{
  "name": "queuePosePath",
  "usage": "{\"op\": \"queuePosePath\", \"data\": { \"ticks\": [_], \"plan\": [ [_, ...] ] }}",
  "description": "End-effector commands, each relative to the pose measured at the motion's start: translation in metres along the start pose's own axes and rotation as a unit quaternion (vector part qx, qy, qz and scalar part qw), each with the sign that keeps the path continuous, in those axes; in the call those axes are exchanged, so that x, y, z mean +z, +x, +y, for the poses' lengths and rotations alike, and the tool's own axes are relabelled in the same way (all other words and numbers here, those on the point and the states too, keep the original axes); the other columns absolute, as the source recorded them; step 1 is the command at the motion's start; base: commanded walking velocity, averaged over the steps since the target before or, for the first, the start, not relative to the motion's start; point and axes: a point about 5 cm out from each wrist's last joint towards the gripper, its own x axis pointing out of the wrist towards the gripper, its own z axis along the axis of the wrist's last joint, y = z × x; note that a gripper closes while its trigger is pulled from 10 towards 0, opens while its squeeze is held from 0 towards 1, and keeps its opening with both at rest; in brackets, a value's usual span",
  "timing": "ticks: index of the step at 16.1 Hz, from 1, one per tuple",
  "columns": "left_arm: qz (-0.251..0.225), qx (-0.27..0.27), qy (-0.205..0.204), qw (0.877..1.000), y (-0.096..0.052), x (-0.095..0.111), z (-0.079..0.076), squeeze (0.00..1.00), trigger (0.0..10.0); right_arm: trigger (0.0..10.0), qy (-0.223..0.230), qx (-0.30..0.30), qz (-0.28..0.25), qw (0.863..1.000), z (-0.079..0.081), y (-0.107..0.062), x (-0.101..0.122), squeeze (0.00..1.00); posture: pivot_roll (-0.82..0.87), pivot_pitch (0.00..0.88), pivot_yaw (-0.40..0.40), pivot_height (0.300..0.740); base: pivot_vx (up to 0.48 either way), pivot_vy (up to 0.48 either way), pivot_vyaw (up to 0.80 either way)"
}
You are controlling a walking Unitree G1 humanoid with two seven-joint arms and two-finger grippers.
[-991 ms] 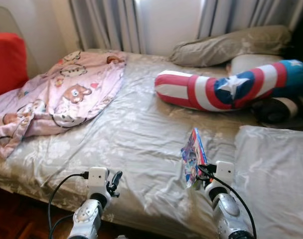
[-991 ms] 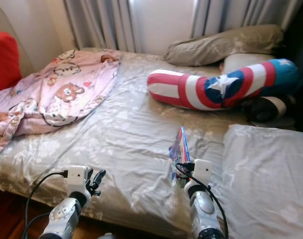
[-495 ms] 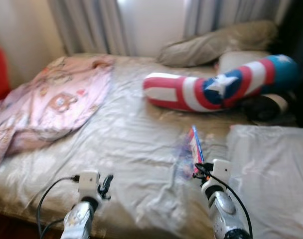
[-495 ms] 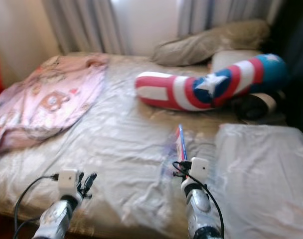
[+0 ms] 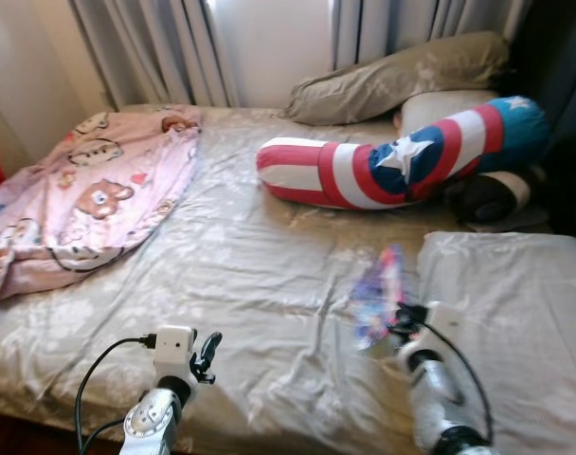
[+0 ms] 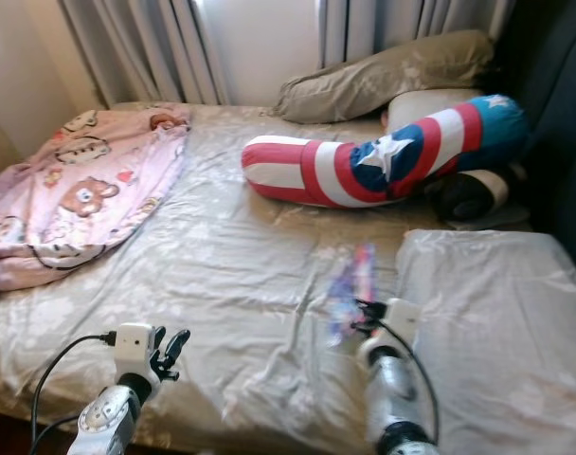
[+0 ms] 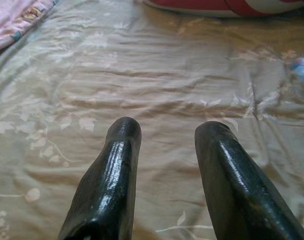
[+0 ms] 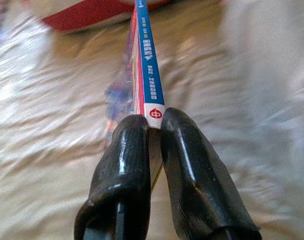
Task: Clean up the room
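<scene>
My right gripper (image 8: 151, 126) is shut on a thin colourful book (image 8: 144, 65) with a blue spine, held upright on edge over the bed. In the left eye view the book (image 5: 381, 297) is blurred above the right wrist, near the grey pillow. My left gripper (image 7: 167, 132) is open with nothing between its fingers, low over the beige sheet near the bed's front edge; it also shows as the left gripper (image 5: 208, 351) in the left eye view. A pink cartoon blanket (image 5: 80, 199) lies crumpled at the bed's left.
A red, white and blue star bolster (image 5: 392, 163) lies across the far right of the bed (image 5: 241, 256). Behind it are a khaki pillow (image 5: 402, 76) and grey curtains (image 5: 165, 47). A grey pillow (image 5: 511, 313) covers the near right corner.
The camera has turned to the right, so the scene has shifted left. The right gripper with the book has moved to the right, toward the grey pillow. The left gripper is still open.
</scene>
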Motion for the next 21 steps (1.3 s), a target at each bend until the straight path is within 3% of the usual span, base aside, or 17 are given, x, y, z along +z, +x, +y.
{"op": "queuePosePath", "data": {
  "ticks": [1,3,7,10,16,18,21],
  "plan": [
    [-0.002,-0.003,0.009,1.0,-0.004,-0.001,0.003,0.0,10.0,10.0,0.002,0.021,-0.017,1.0,0.008,0.006,0.011,0.0,0.09,0.068,0.065,0.667,0.0,0.0,0.0],
    [-0.008,-0.004,0.015,1.0,-0.01,0.0,0.007,0.0,10.0,10.0,0.02,0.044,-0.024,0.999,0.02,0.009,0.014,0.0,0.11,0.096,0.078,0.667,0.0,0.0,0.0],
    [-0.013,-0.007,0.029,0.999,-0.027,0.001,0.016,0.0,10.0,10.0,0.081,0.044,-0.008,0.996,0.028,0.01,0.009,0.0,0.18,0.142,0.11,0.667,0.0,0.0,0.0],
    [-0.003,-0.013,0.041,0.999,-0.038,0.001,0.023,0.0,10.0,10.0,0.082,0.049,0.002,0.995,0.034,0.009,0.003,0.0,0.19,0.175,0.137,0.667,0.0,0.0,0.0],
    [0.023,-0.028,0.05,0.998,-0.047,0.0,0.023,0.0,10.0,10.0,0.069,0.009,0.037,0.997,0.011,-0.003,-0.019,0.0,0.19,0.208,0.165,0.667,0.0,0.0,0.0],
    [0.03,-0.03,0.051,0.998,-0.052,-0.001,0.023,0.0,10.0,10.0,0.059,-0.025,0.038,0.997,-0.002,-0.007,-0.021,0.0,0.2,0.218,0.17,0.667,0.0,0.0,0.0],
    [0.034,-0.03,0.053,0.998,-0.053,0.001,0.024,0.0,10.0,10.0,0.052,-0.044,0.039,0.997,-0.009,-0.009,-0.022,0.0,0.19,0.224,0.171,0.667,0.0,0.0,0.0]
  ]
}}
